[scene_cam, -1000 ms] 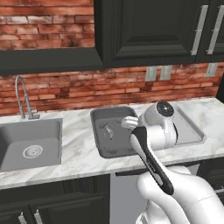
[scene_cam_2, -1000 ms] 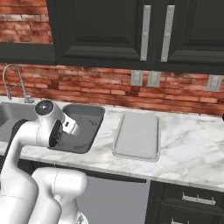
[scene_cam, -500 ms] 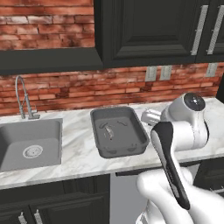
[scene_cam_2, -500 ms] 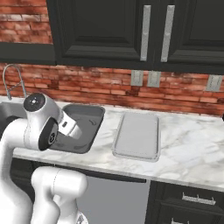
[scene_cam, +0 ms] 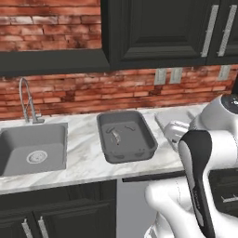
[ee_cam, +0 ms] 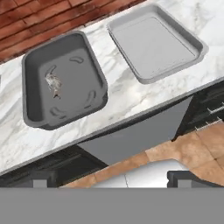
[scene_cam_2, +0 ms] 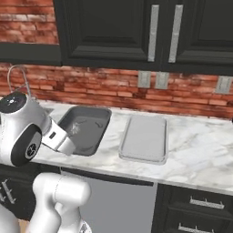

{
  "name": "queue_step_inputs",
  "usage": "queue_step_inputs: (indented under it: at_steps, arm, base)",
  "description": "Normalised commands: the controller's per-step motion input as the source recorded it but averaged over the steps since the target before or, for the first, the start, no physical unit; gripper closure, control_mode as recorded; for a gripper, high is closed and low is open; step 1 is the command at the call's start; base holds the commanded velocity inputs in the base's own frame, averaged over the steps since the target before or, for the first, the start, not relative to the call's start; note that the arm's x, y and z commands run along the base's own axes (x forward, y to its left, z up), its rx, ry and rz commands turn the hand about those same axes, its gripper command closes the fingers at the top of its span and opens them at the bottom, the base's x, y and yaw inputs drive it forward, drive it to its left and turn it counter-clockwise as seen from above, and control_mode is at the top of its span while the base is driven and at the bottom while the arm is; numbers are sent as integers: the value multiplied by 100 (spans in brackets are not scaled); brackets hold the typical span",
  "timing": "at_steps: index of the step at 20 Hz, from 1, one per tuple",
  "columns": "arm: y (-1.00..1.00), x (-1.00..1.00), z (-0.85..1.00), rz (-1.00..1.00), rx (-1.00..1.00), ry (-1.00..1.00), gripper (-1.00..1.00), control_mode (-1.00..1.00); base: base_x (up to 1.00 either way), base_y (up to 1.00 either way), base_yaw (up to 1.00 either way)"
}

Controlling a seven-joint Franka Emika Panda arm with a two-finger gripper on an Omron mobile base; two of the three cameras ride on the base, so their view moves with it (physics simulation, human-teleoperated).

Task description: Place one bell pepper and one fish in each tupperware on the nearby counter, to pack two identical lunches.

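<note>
The deep dark grey tupperware tub (ee_cam: 63, 81) stands on the white marble counter (ee_cam: 118, 92) with a small grey fish (ee_cam: 54, 82) lying on its floor. To its right rests the shallow light grey tupperware tray (ee_cam: 155, 41), with nothing in it. In the base views I see the tub (scene_cam: 125, 137), the fish (scene_cam: 115, 135) and the tray (scene_cam_2: 144, 138). My gripper (ee_cam: 113, 179) is open and holds nothing. It hangs high, back from the counter's front edge, over the floor in front of the black cabinets.
A steel sink basin (scene_cam: 30, 148) with a faucet (scene_cam: 25, 100) is set into the counter left of the tub. Black wall cabinets (scene_cam_2: 150, 32) hang above the brick backsplash. My white arm (scene_cam: 204, 153) covers part of the tray in the left base view.
The arm has swung back from above the tub and tray toward the base, and the hand now sits off the counter's front edge. The fish stays in the tub.
</note>
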Motion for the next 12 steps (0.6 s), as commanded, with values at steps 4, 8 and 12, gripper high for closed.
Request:
queue_step_inputs:
  at_steps: [4,8,12]
  arm:
    - [0,0,0,0,0,0,-100,100]
    - [0,0,0,0,0,0,-100,100]
    - [0,0,0,0,0,0,-100,100]
  base:
    - [-100,-1,21]
    - [-99,-44,19]
    - [-71,-99,1]
